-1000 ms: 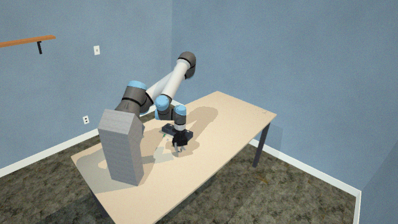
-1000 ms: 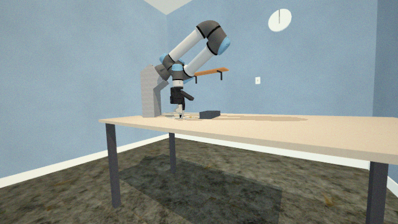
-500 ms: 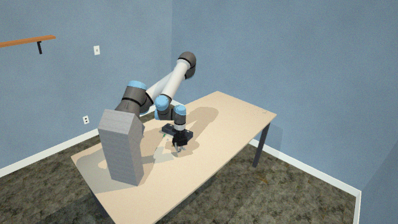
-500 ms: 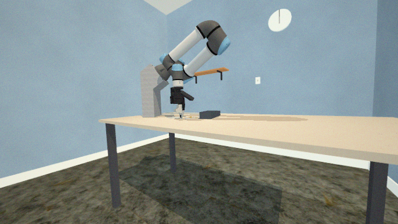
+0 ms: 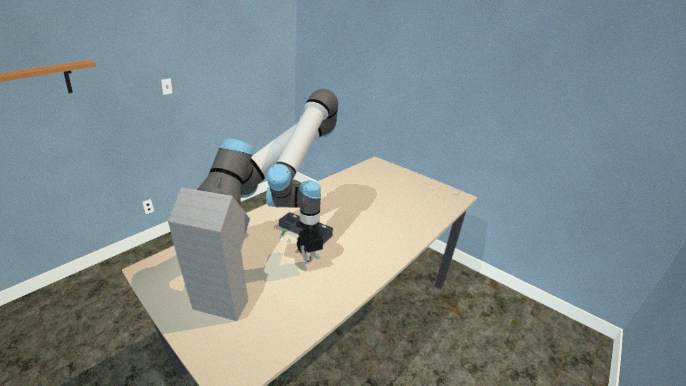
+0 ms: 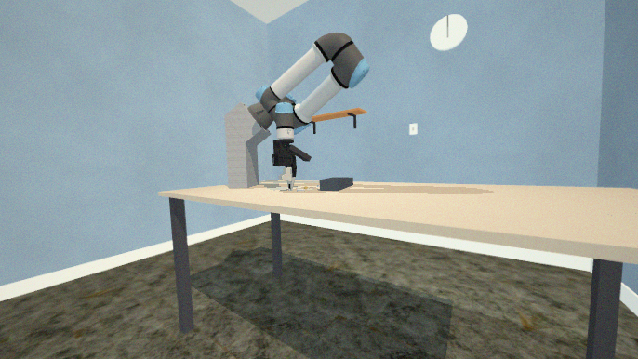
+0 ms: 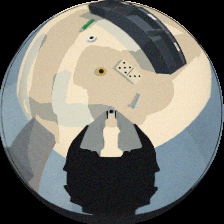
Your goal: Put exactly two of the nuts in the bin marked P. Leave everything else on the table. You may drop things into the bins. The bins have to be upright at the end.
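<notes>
The gripper (image 7: 111,114) hangs low over the table (image 5: 380,235), its jaws pinched on a small dark nut (image 7: 111,113) at lower centre of the wrist view. Above it in that view lie a brass-coloured nut (image 7: 101,71), a pale domino (image 7: 128,70), a white ring (image 7: 91,38) and a green piece (image 7: 88,24). The dark bin tray (image 7: 150,31) curves across the upper right; which compartment is P cannot be read. In the top view, wide bare board stretches right toward the far edge, while the grey pedestal (image 5: 210,250) crowds the left.
</notes>
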`<state>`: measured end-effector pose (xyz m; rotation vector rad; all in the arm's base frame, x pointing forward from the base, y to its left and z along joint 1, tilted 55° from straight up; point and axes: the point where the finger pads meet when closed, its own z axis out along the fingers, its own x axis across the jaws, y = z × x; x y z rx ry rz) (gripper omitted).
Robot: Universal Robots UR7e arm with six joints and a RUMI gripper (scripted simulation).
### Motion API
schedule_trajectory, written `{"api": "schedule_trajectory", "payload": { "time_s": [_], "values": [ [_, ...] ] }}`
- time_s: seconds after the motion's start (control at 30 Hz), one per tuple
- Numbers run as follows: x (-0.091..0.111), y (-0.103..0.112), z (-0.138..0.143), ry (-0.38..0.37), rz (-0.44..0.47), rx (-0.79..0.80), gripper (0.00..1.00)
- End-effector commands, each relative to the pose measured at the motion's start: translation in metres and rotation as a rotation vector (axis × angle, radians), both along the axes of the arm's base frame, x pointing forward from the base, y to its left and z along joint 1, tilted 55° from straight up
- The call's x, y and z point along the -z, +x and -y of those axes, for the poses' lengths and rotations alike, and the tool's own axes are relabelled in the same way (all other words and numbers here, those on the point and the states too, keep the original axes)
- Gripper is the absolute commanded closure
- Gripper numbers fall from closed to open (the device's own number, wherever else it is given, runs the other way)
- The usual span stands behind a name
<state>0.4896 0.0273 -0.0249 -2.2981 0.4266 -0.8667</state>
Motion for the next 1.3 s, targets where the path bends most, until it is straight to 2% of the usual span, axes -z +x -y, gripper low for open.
{"api": "schedule_trajectory", "payload": {
  "time_s": [0.0, 0.13, 0.37, 0.8, 1.27],
  "values": [
    [0.000, 0.000, 0.000, 0.001, -0.001, 0.000, 1.00],
    [0.000, 0.000, 0.000, 0.001, -0.001, 0.000, 1.00],
    [-0.010, -0.012, 0.007, 0.002, -0.001, 0.002, 1.00],
    [-0.034, -0.042, 0.027, 0.000, -0.002, 0.002, 1.00],
    [-0.035, -0.040, 0.029, -0.004, 0.001, 0.000, 1.00]
  ]
}}
